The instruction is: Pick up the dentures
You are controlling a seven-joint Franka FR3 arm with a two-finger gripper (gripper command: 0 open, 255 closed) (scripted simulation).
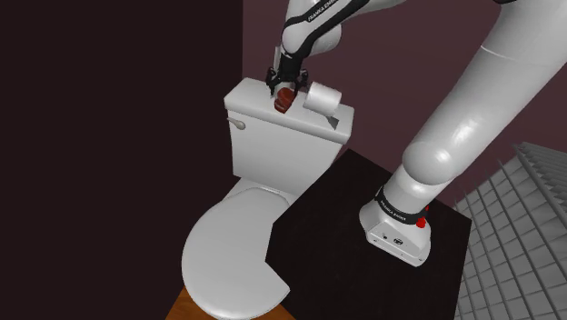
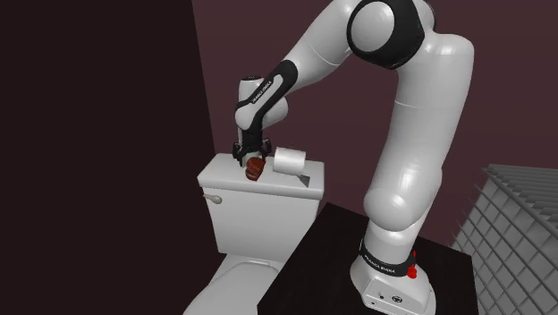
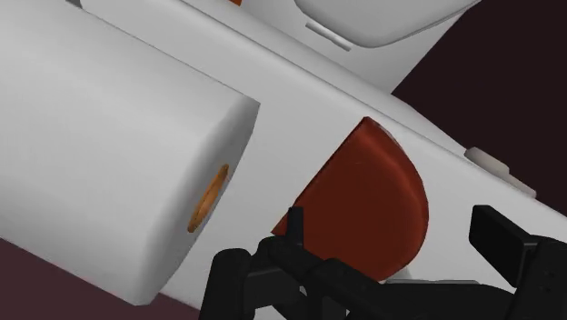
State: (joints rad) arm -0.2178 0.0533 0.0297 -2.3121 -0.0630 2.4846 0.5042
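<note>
fingers (image 3: 504, 241) spread about the dentures (image 3: 373, 200) on a toilet tank

nearest the lens in the wrist view, the two black fingers of the gripper (image 3: 393, 223) stand apart with the dark red-brown dentures between them. one finger meets the dentures' outline. the other stands clear, with pale surface showing in the gap, so the hand reads as released, not clasping. the dentures appear to rest on the white tank lid (image 1: 250, 94), near its front edge and just beside a white toilet roll (image 1: 323, 95) lying on its side.

risks, as judged: the dentures sit off-centre between the fingers, so closing may shove them sideways before the far finger arrives. if pushed toward the front edge, they could drop onto the toilet seat lid (image 1: 227, 255) below. their rounded, smooth-looking shell may slip out of a pinch placed too high. the roll lies close to one finger, and a sideways correction could nudge it and set it rolling.

views compared: the wrist view gives the finger gap and the roll's tan core, which the exterior views do not resolve. the shoulder view adds the seat lid, the black stand (image 1: 345, 264) and the arm (image 1: 472, 118) arching over. the second exterior view shows the hand pointing steeply down at the lid.
</note>
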